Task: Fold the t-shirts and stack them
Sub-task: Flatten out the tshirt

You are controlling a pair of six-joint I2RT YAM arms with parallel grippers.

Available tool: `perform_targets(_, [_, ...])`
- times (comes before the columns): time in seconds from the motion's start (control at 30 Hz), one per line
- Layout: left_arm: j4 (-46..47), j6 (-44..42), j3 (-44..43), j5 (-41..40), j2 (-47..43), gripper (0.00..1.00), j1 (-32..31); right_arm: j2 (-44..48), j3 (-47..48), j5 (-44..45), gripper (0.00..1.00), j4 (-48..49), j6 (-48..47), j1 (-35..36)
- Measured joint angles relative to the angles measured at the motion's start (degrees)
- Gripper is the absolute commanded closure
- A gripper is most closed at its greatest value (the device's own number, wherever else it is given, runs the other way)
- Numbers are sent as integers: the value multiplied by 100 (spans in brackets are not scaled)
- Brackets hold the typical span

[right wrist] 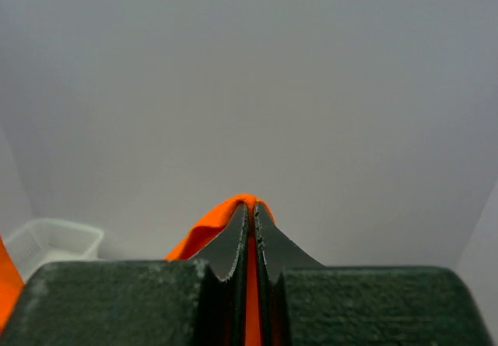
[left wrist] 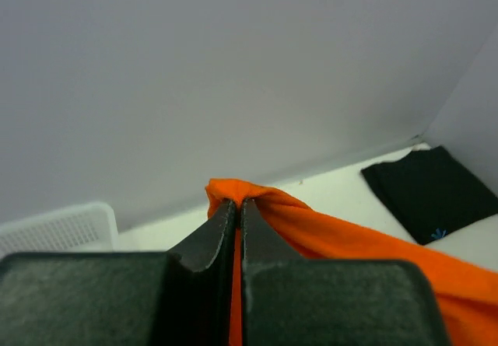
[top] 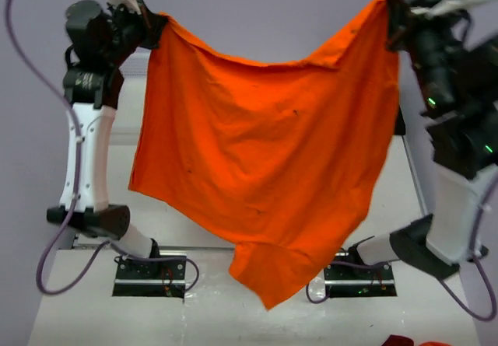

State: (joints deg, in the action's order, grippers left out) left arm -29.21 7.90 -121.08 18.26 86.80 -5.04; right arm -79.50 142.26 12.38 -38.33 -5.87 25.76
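My left gripper [left wrist: 239, 204] has its dark, matte fingers pinched tight on a bunched corner of the orange t-shirt [top: 264, 152]. My right gripper [right wrist: 250, 206], toothed along its inner edges, is clamped on the other top corner. The soft cloth hangs spread between them above the table [top: 101, 315], its top edge sagging and its bottom drooping to a point. The black t-shirt [left wrist: 428, 194] lies flat on the table.

The hanging shirt [top: 264, 152] is up above the worktop [top: 101, 315], between the left tool [left wrist: 237, 204] and the right tool [right wrist: 250, 208]. The other shirt [left wrist: 428, 194] lies on the worktop, well apart from the basket [left wrist: 58, 225].
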Motion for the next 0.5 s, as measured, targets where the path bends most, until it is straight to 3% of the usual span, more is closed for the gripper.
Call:
perform_targets(0.27, [-28, -70, -798, -118, 2238, 100, 57, -2437, 57, -299, 100, 68, -131, -560])
perform_targets(0.5, [647, -98, -1287, -35, 2302, 100, 358, -2649, 234, -341, 100, 380, -455, -623])
